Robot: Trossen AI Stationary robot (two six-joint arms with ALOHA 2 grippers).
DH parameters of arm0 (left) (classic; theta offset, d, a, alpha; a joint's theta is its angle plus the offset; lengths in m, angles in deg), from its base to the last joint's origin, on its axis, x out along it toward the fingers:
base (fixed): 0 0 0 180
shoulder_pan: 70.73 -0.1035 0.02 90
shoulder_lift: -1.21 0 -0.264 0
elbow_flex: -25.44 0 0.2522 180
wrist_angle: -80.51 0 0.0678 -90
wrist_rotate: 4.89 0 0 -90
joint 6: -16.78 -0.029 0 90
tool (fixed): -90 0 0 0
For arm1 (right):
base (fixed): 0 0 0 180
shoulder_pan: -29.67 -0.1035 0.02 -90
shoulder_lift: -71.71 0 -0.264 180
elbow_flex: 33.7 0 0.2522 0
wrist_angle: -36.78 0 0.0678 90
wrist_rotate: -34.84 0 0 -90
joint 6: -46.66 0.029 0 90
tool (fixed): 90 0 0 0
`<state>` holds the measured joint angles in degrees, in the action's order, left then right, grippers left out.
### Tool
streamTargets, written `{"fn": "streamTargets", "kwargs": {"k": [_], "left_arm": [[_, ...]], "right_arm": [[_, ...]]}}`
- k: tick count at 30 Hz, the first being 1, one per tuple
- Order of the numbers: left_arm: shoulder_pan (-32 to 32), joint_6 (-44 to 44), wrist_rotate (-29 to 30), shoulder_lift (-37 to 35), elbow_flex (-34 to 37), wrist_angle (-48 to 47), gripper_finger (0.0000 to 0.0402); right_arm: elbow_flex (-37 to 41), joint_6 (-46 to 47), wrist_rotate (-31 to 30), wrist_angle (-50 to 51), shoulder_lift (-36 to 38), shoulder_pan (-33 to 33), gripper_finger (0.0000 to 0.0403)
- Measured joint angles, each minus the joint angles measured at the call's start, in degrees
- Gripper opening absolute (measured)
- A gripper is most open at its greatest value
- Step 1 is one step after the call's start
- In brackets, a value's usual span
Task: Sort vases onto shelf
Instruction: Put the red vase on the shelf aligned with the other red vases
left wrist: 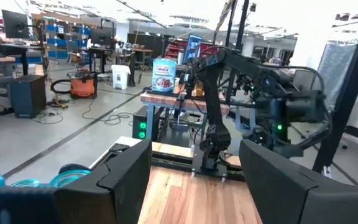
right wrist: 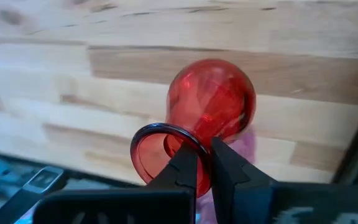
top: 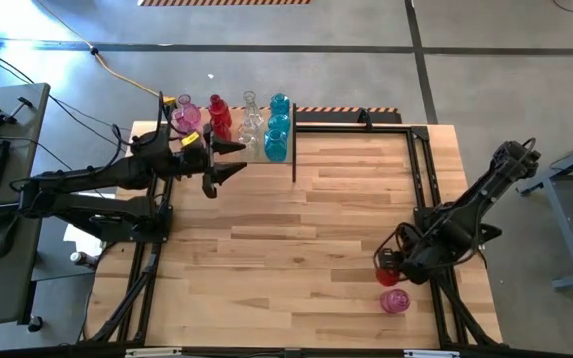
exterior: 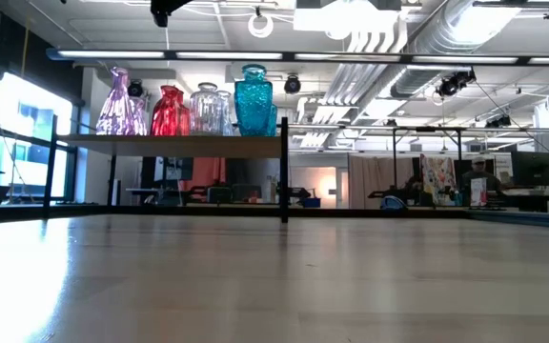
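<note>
Right hand is pinched tight on the rim of a red vase held above the worktop, half hiding a pink vase. Left hand hangs released by the shelf, its fingertips hard to make out.

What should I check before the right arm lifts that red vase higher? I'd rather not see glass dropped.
1. Grip: right gripper is shut on the rim of the red vase, one finger inside the mouth. Ok.
2. Grip depth: only the fingertips pinch the thin lip. Cannot tell whether it will hold.
3. Neighbour: a pink vase lies on the table close to the red one. Not ok; lift straight up.
4. Shelf space: vases crowd it by colour; a free spot by the red ones cannot be told.
5. Left gripper: open, empty, hovering at the shelf's near edge. Not ok; it sits in the placing path.
</note>
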<state>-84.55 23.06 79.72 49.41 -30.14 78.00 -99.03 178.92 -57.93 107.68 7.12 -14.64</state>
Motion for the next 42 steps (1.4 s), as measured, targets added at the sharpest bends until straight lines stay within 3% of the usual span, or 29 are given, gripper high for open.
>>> {"fn": "streamTargets", "kwargs": {"k": [13, 27, 32, 42], "left_arm": [[5.61, 0.09, 0.02, 4.64, 0.00, 0.34, 0.0234], [13.24, 3.12, 0.24, 12.00, 0.00, 1.78, 0.0234], [15.45, 4.55, 0.37, 15.50, 0.00, 4.75, 0.0234], [17.79, 6.84, 0.22, 21.65, 0.00, 10.16, 0.0234]], "right_arm": [[-0.04, -20.39, 1.12, -10.95, 1.39, 11.82, 0.0000], [-0.09, -42.81, 7.54, -19.62, 1.39, 25.39, 0.0000], [-0.09, -47.25, 10.19, -22.07, 1.26, 29.03, 0.0000], [-0.09, -47.25, 10.17, -28.57, 1.18, 32.24, 0.0000]]}}
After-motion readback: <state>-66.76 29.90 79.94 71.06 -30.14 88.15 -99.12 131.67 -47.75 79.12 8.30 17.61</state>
